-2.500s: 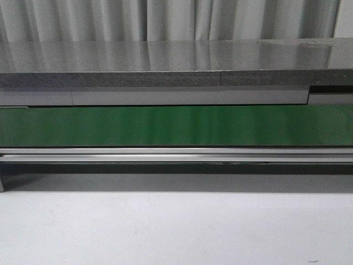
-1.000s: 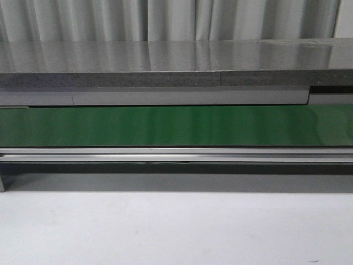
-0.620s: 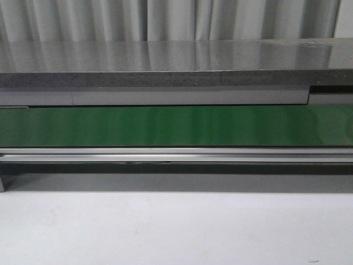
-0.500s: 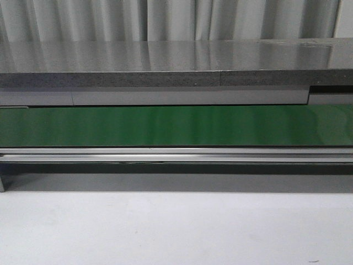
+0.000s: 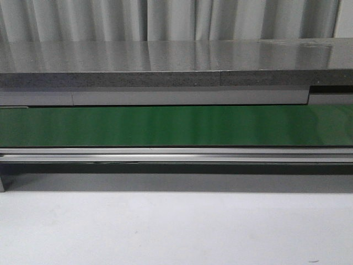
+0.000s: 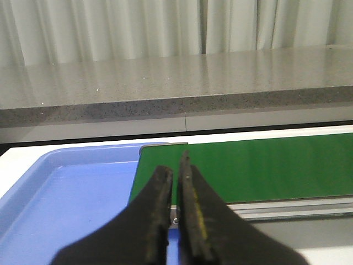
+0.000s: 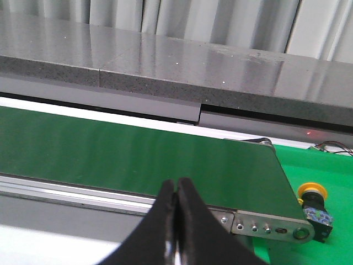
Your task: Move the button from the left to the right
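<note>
Nothing moved on green belt [image 5: 176,126]; grey counter [image 5: 165,63], perhaps curtains behind; both tools closed, empty.

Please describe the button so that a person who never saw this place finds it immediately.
Follow the green belt to its end with the metal bracket. Just beyond it, on a bright green surface, stands the button: a small dark body with a round yellow-orange cap.

We see our left gripper [image 6: 174,175] as two tapering black fingers with a faint yellowish streak on one; our right gripper [image 7: 175,190] shows plain matte black fingers, equally tapered.
</note>
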